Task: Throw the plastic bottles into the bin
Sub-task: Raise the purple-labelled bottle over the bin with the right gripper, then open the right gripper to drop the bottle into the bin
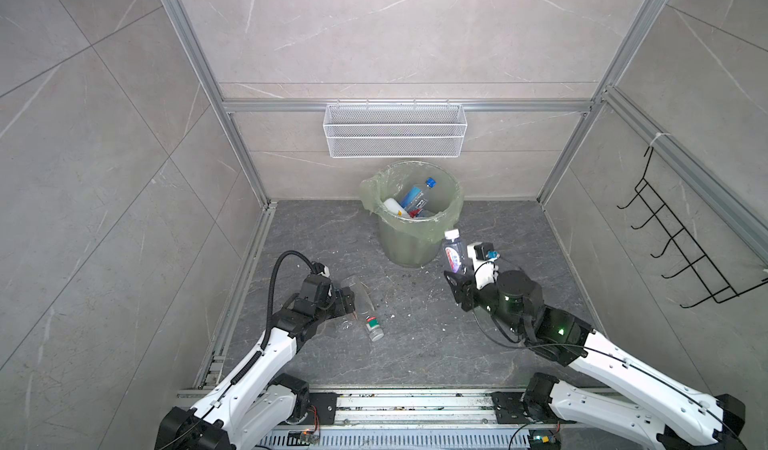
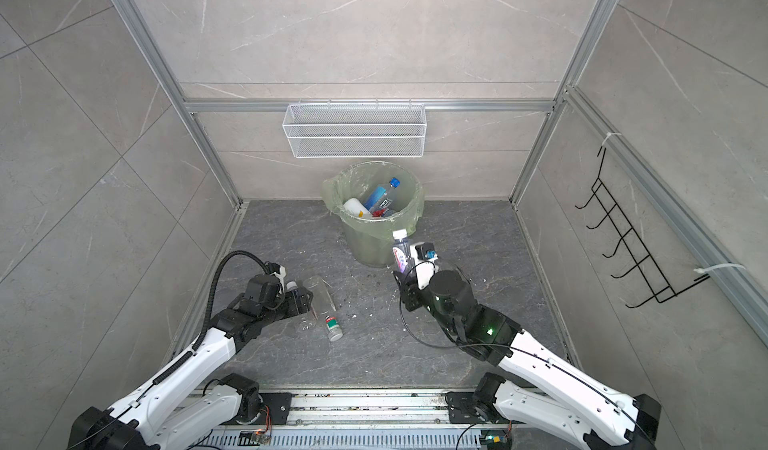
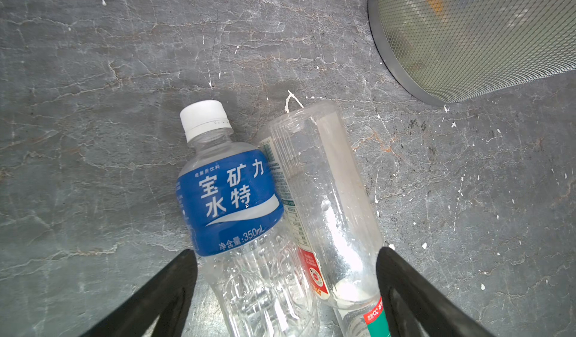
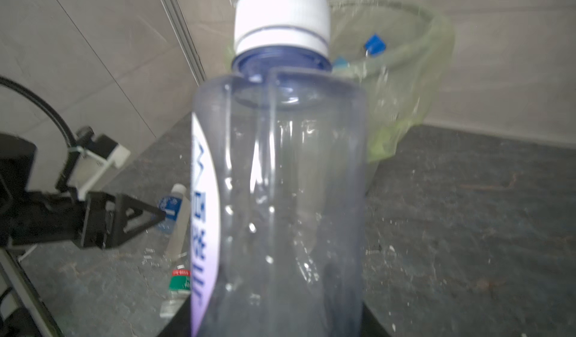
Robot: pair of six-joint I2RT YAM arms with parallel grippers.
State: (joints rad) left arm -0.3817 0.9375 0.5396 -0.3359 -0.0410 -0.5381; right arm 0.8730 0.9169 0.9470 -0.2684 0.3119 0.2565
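Observation:
The bin (image 1: 401, 246) (image 2: 365, 250), pale green with a bag liner, stands at the back wall and holds several plastic bottles (image 1: 417, 197). My right gripper (image 1: 457, 278) (image 2: 404, 280) (image 4: 274, 329) is shut on the base of a bluish clear bottle (image 1: 453, 252) (image 4: 280, 179) with a white cap. It holds the bottle upright just in front of the bin (image 4: 433, 70). My left gripper (image 1: 351, 302) (image 3: 285, 249) is open low over the floor. Its jaws straddle a blue-labelled bottle (image 3: 230, 195) and a clear green-labelled bottle (image 3: 327, 195) (image 1: 368, 312), which lie side by side.
A white wire mesh basket (image 1: 395, 132) hangs on the back wall above the bin. A black wire rack (image 1: 685, 256) sticks out from the right wall. Aluminium frame posts edge the dark stone floor (image 1: 415, 344), and a metal rail (image 1: 415, 402) runs along the front.

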